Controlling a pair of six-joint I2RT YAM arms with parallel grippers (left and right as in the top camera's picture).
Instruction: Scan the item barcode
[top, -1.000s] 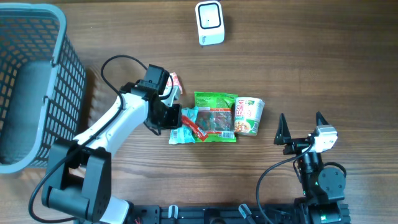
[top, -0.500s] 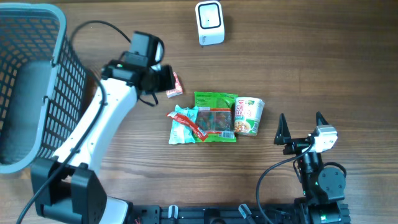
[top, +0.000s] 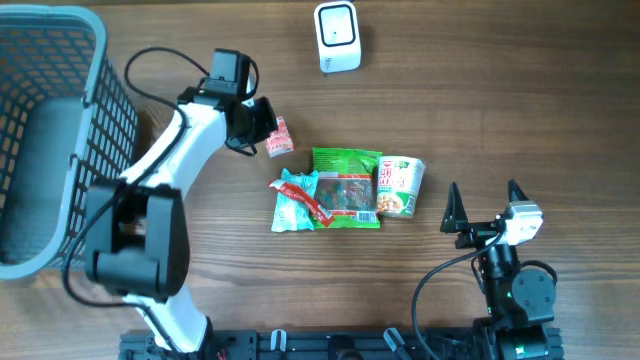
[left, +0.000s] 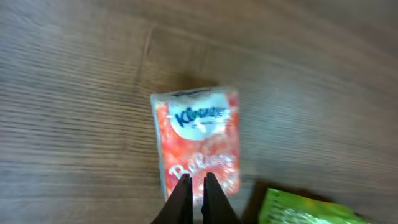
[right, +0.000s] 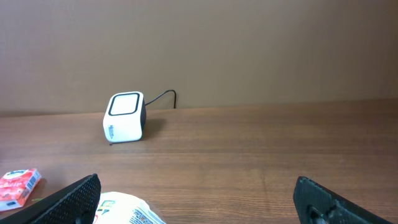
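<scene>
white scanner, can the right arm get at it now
Probably yes: only bare table lies between the open right pincer and the white scanner; the noodle cup sits off to its left.

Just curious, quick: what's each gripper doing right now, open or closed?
Left gripper: closed at the edge of the tissue pack; whether it pinches the pack cannot be told.
Right gripper: open, holding nothing.

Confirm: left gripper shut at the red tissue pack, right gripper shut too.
Not quite. The right gripper is open, fingers spread wide, as the overhead view shows. The left gripper is indeed shut at the red tissue pack.
</scene>
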